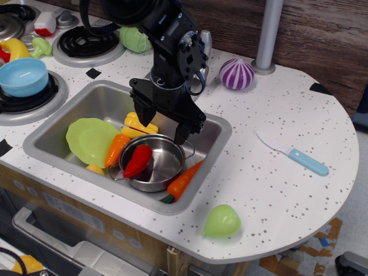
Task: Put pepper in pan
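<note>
Already the pepper (138, 160) lies against the left rim inside the pan (154, 163), and with the gripper (161, 126) hanging above, jaws spread empty, a careless lift could nudge the pan and tip it out.

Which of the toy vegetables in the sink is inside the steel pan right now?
The red pepper. It lies in the pan, leaning on its left rim below the open gripper. The two orange carrots lie outside it.
</note>
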Available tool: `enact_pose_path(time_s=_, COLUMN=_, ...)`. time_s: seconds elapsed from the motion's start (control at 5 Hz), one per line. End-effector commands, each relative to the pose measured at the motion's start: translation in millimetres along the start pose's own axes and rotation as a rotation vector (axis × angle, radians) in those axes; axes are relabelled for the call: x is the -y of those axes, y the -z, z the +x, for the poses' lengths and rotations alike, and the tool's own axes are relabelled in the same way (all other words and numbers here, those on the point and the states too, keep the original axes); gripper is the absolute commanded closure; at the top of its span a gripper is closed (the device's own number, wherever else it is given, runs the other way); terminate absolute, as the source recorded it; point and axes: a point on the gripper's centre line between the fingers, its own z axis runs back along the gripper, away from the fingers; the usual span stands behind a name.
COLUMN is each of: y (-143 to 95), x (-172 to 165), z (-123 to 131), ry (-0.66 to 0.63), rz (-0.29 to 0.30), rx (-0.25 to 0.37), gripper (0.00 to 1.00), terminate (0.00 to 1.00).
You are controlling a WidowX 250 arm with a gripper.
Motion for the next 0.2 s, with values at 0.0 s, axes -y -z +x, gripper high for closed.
enact_pose_path(time_s=0.0, y=-11.7, x=-4.7, z=6.9, ry=-0.022, rz=0.003, rx=0.050, gripper=0.00, terminate=1.00)
